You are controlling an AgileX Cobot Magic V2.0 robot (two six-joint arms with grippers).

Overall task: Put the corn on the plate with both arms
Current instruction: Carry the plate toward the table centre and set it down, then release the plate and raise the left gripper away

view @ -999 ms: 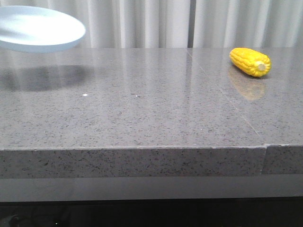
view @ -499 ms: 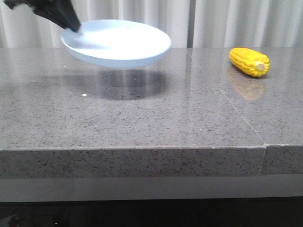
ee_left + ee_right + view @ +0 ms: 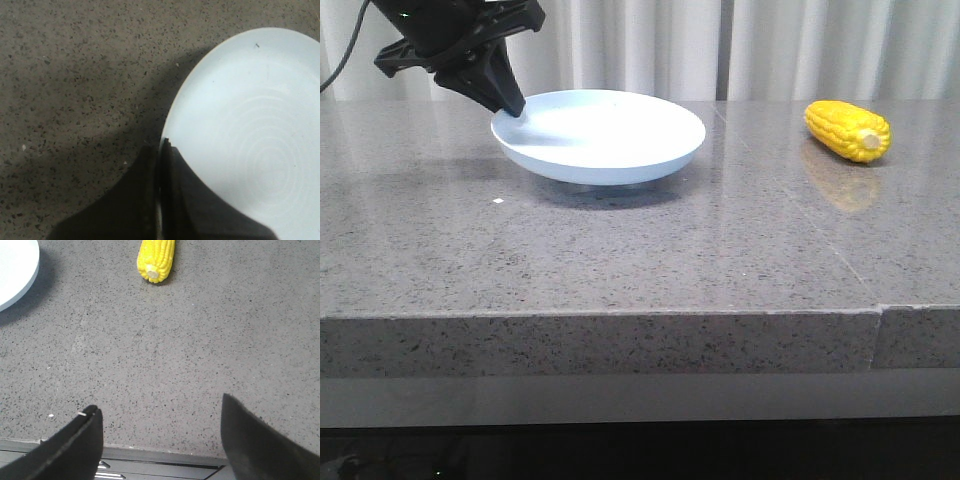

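The pale blue-white plate [image 3: 605, 135] is held just above the grey stone table at the back middle-left. My left gripper [image 3: 510, 108] is shut on the plate's left rim; in the left wrist view the black jaws [image 3: 161, 150] pinch the rim of the plate [image 3: 250, 130]. The yellow corn [image 3: 847, 130] lies on the table at the back right, pale cut end toward the front. My right gripper [image 3: 160, 412] is open and empty above the table's front edge; it does not show in the front view. The corn [image 3: 156, 257] lies well ahead of it, and the plate's edge [image 3: 15, 270] shows at the side.
The grey speckled stone table [image 3: 640, 240] has a seam at its front right edge [image 3: 880, 308]. Pale curtains [image 3: 770, 45] hang behind the table. A dark ledge with metal parts [image 3: 150, 465] lies below the front edge under the right gripper.
My left gripper has carried the plate from the far left, high up, rightward and down to just above the table. The corn has not moved.
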